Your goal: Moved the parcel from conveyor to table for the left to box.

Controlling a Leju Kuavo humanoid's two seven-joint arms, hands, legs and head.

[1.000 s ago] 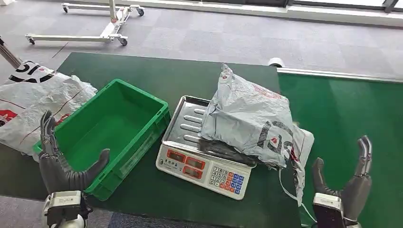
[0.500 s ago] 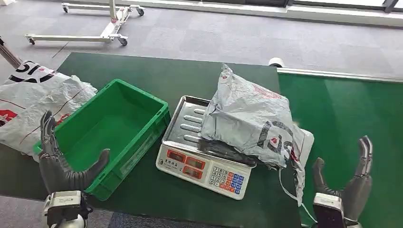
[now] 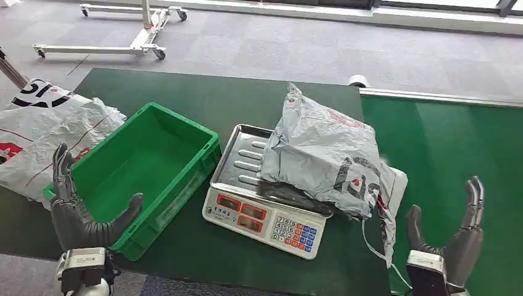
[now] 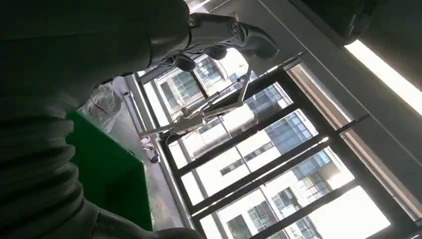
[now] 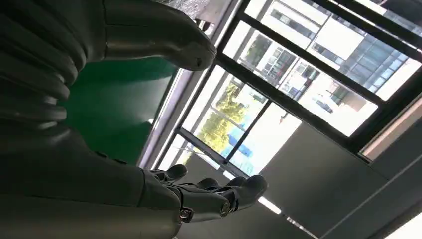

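Head view shows a dark green table (image 3: 185,92) with a brighter green conveyor (image 3: 444,148) joined to its right edge. At the table's left edge lies a big white sack (image 3: 43,129), and just beside it stands a green box (image 3: 185,185), set at an angle. Right of the box sits a scale (image 3: 247,213) near the table's front edge. The grey parcel (image 3: 327,157) lies on the scale's metal tray, covering its right half and hanging over the side toward the conveyor. The left hand (image 3: 77,213) is raised at the table's front left corner, fingers apart, holding nothing. The right hand (image 3: 453,237) is raised over the conveyor's near edge, fingers apart, holding nothing.
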